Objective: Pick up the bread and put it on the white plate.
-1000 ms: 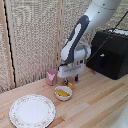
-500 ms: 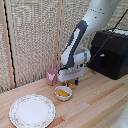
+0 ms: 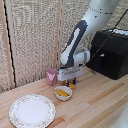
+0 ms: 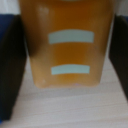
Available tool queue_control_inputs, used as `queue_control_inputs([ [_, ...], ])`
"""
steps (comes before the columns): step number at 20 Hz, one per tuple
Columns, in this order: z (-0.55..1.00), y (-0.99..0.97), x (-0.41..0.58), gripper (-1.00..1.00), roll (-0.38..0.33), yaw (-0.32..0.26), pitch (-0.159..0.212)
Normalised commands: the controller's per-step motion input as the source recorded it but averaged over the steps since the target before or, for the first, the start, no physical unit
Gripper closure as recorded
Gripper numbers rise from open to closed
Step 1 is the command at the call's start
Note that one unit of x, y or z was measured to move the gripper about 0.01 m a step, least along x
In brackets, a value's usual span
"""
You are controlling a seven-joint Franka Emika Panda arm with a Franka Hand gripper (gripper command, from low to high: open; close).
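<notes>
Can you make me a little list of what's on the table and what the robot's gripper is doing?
table: light wooden top
white plate: large, round, patterned rim, nothing on it, toward the exterior view's left
small white bowl: holds yellow food lumps, next to the plate
pink cup: at the back by the wall
gripper: low over the table, just behind the bowl
orange-brown thing: between the dark fingers, fills the wrist view, blurry, two pale stripes
black box: at the exterior view's right
</notes>
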Motion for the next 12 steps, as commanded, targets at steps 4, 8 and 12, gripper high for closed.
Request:
queue_control_inputs([
  [4, -0.1, 0.06, 0.0, 1.0, -0.022, 0.0, -0.163],
  [8, 0.14, -0.04, 0.0, 1.0, 0.015, 0.018, -0.075],
  [12, 0.94, -0.25, 0.001, 1.0, 0.063, 0.116, 0.025],
])
